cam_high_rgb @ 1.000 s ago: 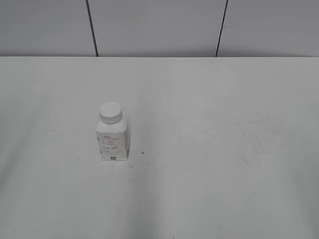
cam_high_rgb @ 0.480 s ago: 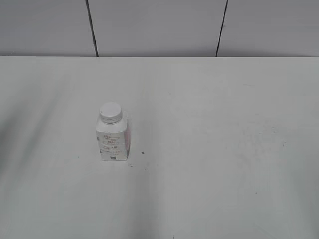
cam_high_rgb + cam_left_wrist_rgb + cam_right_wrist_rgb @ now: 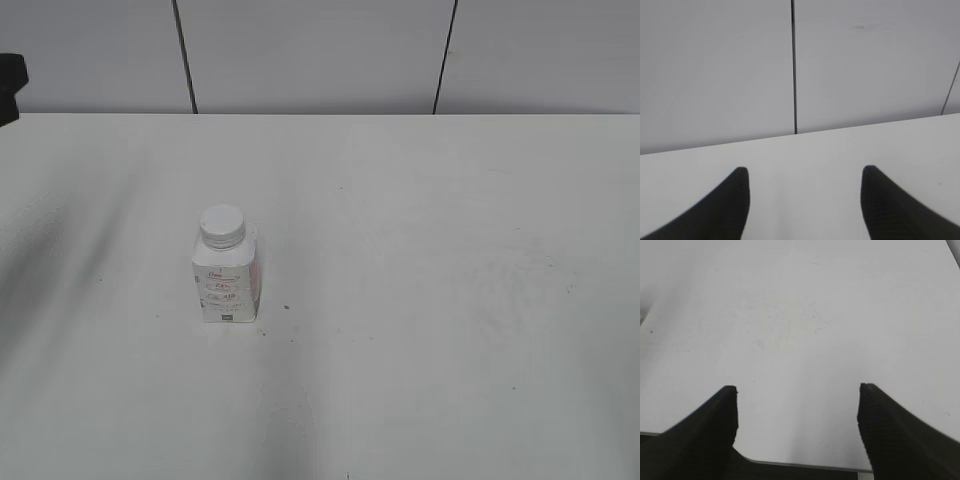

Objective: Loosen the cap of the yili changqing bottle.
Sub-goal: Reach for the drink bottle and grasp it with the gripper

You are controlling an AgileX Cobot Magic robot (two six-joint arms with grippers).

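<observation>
The yili changqing bottle [image 3: 227,283] stands upright on the white table, left of centre in the exterior view. Its white ribbed cap [image 3: 222,226] sits on the neck. The label shows dark print and pink-red accents. My left gripper [image 3: 804,172] is open and empty, looking along the table toward the back wall; a dark part of the left arm [image 3: 10,78] shows at the exterior view's left edge. My right gripper [image 3: 797,389] is open and empty above the table's near edge. The bottle shows only as a sliver at the left edge of the right wrist view.
The white table [image 3: 450,300] spreads wide around the bottle. A grey panelled wall [image 3: 320,50] with dark vertical seams stands behind the table's far edge. The table's near edge [image 3: 805,465] shows in the right wrist view.
A dark part of the left arm has come into the exterior view at the upper left edge. The bottle has not moved.
</observation>
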